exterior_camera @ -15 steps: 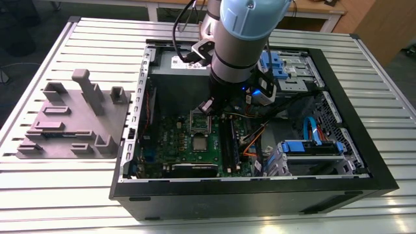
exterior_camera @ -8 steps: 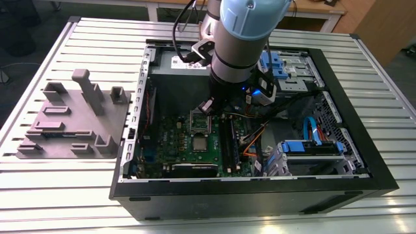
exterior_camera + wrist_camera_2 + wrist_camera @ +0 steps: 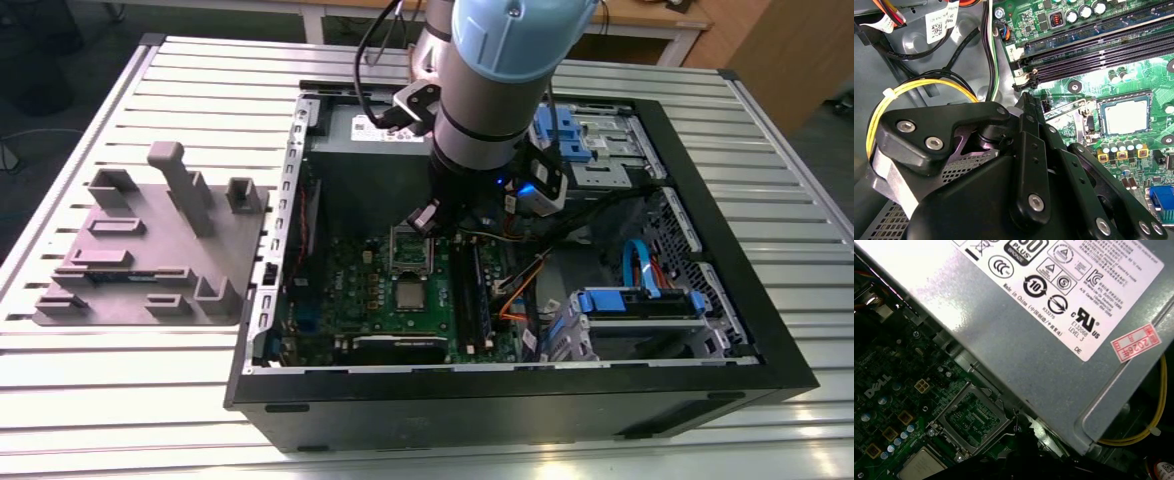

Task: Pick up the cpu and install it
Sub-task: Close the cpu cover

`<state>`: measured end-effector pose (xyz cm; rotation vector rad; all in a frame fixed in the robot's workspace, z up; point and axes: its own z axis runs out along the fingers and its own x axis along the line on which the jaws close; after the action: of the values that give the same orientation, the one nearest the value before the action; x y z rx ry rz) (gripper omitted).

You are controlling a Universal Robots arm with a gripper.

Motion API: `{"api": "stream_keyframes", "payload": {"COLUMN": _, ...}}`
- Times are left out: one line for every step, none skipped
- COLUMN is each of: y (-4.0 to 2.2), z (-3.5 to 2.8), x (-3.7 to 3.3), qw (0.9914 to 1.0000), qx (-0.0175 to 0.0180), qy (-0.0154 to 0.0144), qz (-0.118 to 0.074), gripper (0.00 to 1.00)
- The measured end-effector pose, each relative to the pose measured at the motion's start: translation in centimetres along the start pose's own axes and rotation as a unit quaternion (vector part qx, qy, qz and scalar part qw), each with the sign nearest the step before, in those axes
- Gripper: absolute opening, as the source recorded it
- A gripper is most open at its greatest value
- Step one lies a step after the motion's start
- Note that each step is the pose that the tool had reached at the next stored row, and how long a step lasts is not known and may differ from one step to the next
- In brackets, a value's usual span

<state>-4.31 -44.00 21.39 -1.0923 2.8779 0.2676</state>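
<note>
The cpu (image 3: 407, 292), a small silvery square chip, lies flat in its socket on the green motherboard (image 3: 350, 300). It also appears in both wrist views (image 3: 1126, 112) (image 3: 921, 467). The socket's metal load plate (image 3: 411, 250) (image 3: 1074, 112) (image 3: 971, 412) stands flipped open beside it. My gripper (image 3: 1026, 97) (image 3: 1016, 422) hangs under the arm (image 3: 481, 120), over the board beside the open plate and a short way from the chip. Its black fingers meet at one tip, shut, with nothing visible between them.
The grey power supply box (image 3: 1044, 325) with a white label stands close by the gripper. Black memory slots (image 3: 1094, 47), yellow cables (image 3: 929, 87), blue drive brackets (image 3: 641, 300) and the black case walls (image 3: 534, 400) hem the board in. A grey fixture (image 3: 147, 250) sits on the table at the exterior view's left.
</note>
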Motion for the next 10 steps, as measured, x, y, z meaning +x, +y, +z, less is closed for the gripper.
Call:
{"api": "stream_keyframes", "payload": {"y": 0.0, "z": 0.0, "x": 0.0, "qw": 1.0, "qx": 0.0, "qy": 0.0, "qz": 0.0, "gripper": 0.1}}
{"api": "stream_keyframes", "payload": {"y": 0.0, "z": 0.0, "x": 0.0, "qw": 1.0, "qx": 0.0, "qy": 0.0, "qz": 0.0, "gripper": 0.1}}
{"api": "stream_keyframes", "payload": {"y": 0.0, "z": 0.0, "x": 0.0, "qw": 1.0, "qx": 0.0, "qy": 0.0, "qz": 0.0, "gripper": 0.1}}
{"api": "stream_keyframes", "payload": {"y": -0.02, "z": -0.01, "x": 0.02, "qw": 1.0, "qx": -0.0003, "qy": -0.0002, "qz": 0.0, "gripper": 0.1}}
{"api": "stream_keyframes", "payload": {"y": -0.02, "z": -0.01, "x": 0.02, "qw": 1.0, "qx": -0.0005, "qy": -0.0005, "qz": 0.0, "gripper": 0.1}}
{"api": "stream_keyframes", "payload": {"y": -0.03, "z": -0.01, "x": 0.03, "qw": 1.0, "qx": -0.001, "qy": -0.0008, "qz": 0.0, "gripper": 0.1}}
{"api": "stream_keyframes", "payload": {"y": -0.05, "z": 0.0, "x": 0.04, "qw": 0.99999, "qx": -0.0031, "qy": -0.0027, "qz": 0.0, "gripper": 0.1}}
{"api": "stream_keyframes", "payload": {"y": -0.07, "z": 0.0, "x": 0.05, "qw": 0.99996, "qx": -0.007, "qy": -0.0061, "qz": 0.0, "gripper": 0.1}}
{"api": "stream_keyframes", "payload": {"y": -0.07, "z": 0.02, "x": 0.06, "qw": 0.99988, "qx": -0.0117, "qy": -0.0103, "qz": 0.0, "gripper": 0.1}}
{"api": "stream_keyframes", "payload": {"y": -0.08, "z": 0.06, "x": 0.07, "qw": 0.99977, "qx": -0.0161, "qy": -0.0142, "qz": 0.0, "gripper": 0.1}}
